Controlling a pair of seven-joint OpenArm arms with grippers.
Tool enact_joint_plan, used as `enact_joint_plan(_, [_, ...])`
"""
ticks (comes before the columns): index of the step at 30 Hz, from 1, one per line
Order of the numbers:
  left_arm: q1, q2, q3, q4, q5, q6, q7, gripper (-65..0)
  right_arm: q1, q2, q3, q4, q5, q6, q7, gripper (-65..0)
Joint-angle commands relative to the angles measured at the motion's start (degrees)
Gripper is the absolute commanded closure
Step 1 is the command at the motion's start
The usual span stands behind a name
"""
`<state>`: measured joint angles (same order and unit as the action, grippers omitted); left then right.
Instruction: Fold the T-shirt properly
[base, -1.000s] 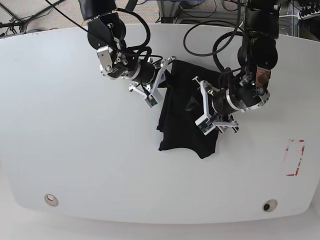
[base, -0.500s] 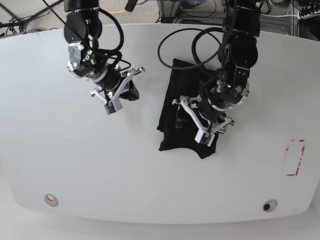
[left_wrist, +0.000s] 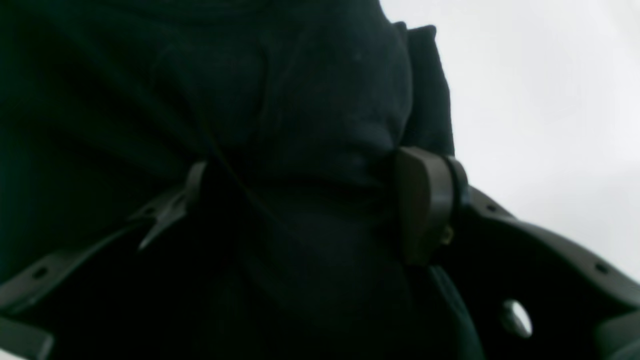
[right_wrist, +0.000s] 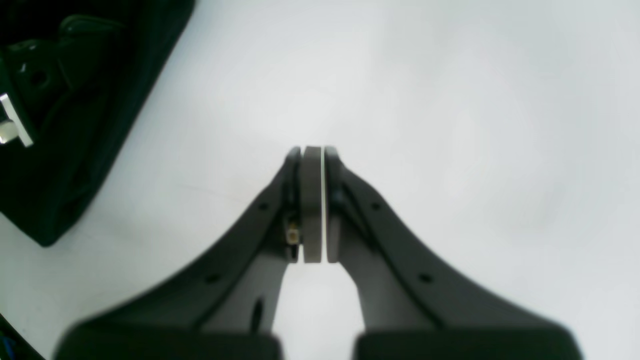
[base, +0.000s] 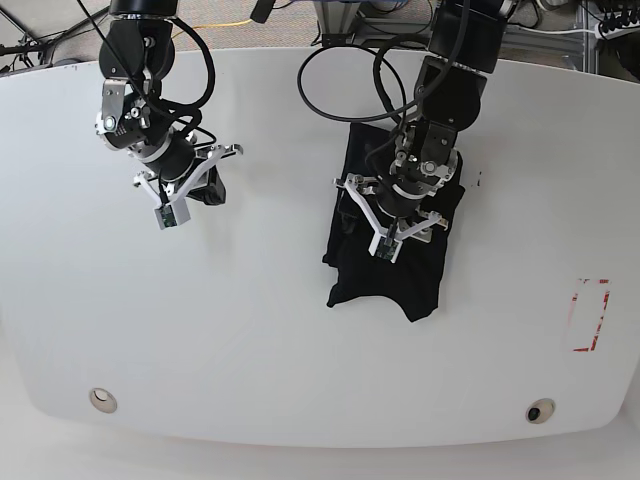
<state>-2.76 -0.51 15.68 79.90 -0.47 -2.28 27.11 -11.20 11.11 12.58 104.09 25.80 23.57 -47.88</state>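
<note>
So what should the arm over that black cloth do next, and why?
Probably close its left fingers on the fabric: they stand spread wide, with a bulge of the limp black T-shirt between them. The right fingers are shut over the bare white table, away from the shirt.

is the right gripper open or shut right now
Shut. In the right wrist view the right gripper's pads press flat together with nothing between them, over bare table, away from the T-shirt.

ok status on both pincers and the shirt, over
Left pincer open, jaws astride a ridge of the black T-shirt. Right pincer shut, empty, over bare table. T-shirt bunched in a rough narrow fold. Nothing in the way.
</note>
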Motion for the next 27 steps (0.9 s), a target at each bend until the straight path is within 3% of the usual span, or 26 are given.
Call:
enact_joint_plan(1, [0.61,-2.61,-3.77,-1.52,1.13,1.27,0.18,-42.8,0.26,0.71,1.97,1.97,0.44,0.12,1.15,0.0])
enact_joint_plan(3, [1.23,-4.19,-6.14,-2.4,1.13,-0.4,-0.61,-42.8,0.17,0.71,2.76,2.24,0.44,0.12,1.15,0.0])
enact_joint_plan(10, [3.42,-11.13,-19.15,-4.07,1.39,-16.49,-0.61,-42.8,-0.89,1.06,3.73,2.94,0.44,0.12,1.15,0.0])
enact_joint_plan(14, [3.95,-16.5,-25.92,-6.18,1.57,-23.17,-0.61,-42.6,-1.33,1.41,4.52,2.94,0.44,0.12,1.15,0.0])
enact_joint_plan(21, [5.18,-26.87,-35.51,-13.66,1.22,-31.87,-0.87,-42.2,-3.7,1.5,4.61,5.23,0.44,0.12,1.15,0.0])
enact_joint_plan(27, [4.92,-32.15,-43.15,-19.28,1.13,-37.72,-3.51,-42.1,-5.46,1.15,4.61,7.42,0.35,0.12,1.24,0.0])
